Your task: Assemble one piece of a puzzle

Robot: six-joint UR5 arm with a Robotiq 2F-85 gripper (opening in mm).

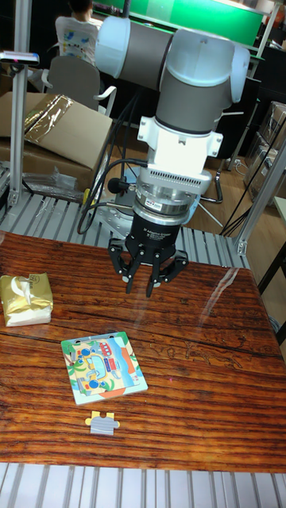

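Observation:
A square puzzle board (103, 367) with a colourful cartoon picture lies flat on the wooden table (199, 373), left of centre. A loose puzzle piece (102, 423), grey with a yellow edge, lies just in front of the board near the table's front edge. My gripper (142, 284) hangs above the table behind the board, well apart from both. Its dark fingers (127, 272) point downward and are spread, with nothing between them.
A gold foil packet (25, 298) sits at the table's left edge. Behind the table are a cardboard box (56, 135), cables, a metal frame post (17, 127) and a seated person (75, 32). Ribbed metal borders the table front and back.

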